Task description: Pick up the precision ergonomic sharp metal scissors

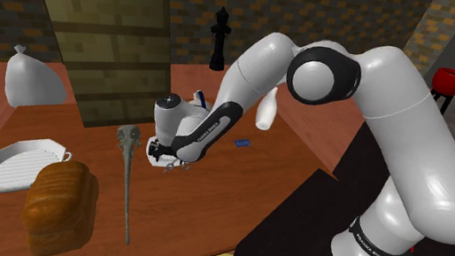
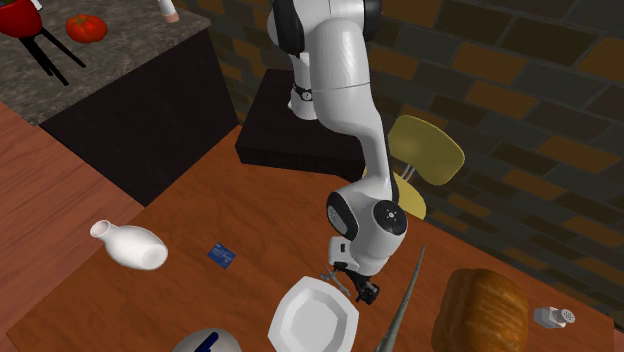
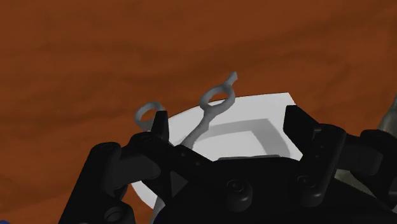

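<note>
Nearest me in the shoulder view is the dark stand. The arm stoops from it, putting the pincer low over the tabletop. In the second exterior view it hangs beside a white plate. In the wrist view the pincer gapes wide and grips nothing. It has its left finger over the slim grey scissors at the plate's rim, ring handles pointing away, probably not yet ready to close on them.
</note>
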